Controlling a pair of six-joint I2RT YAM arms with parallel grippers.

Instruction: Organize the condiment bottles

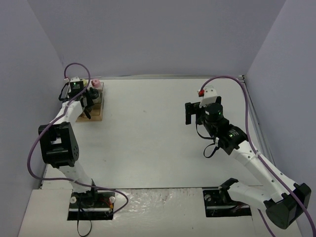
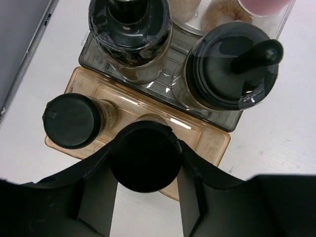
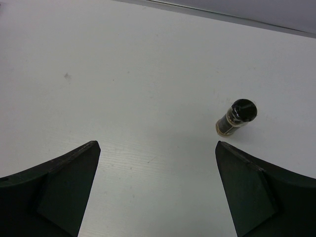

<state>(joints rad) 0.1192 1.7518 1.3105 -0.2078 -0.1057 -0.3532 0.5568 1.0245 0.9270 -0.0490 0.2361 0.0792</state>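
Observation:
My left gripper (image 2: 145, 148) is shut on a black-capped jar (image 2: 144, 165) over the front row of the amber plastic rack (image 2: 213, 144). Another black-capped jar (image 2: 72, 121) stands in that row to its left. Two larger knob-topped jars (image 2: 131, 34) (image 2: 231, 66) stand in the clear back section, with a pink cap (image 2: 261, 5) behind them. In the top view the left gripper (image 1: 89, 100) is over the rack (image 1: 97, 116) at the far left. My right gripper (image 3: 157, 148) is open and empty above the table. A small black-capped jar (image 3: 237, 116) stands ahead of it to the right.
The rack sits close to the left wall (image 1: 29, 74). The pink cap (image 1: 96, 81) marks the rack's far end. The right gripper (image 1: 190, 113) hangs over the table's right half; the jar near it is hidden in the top view.

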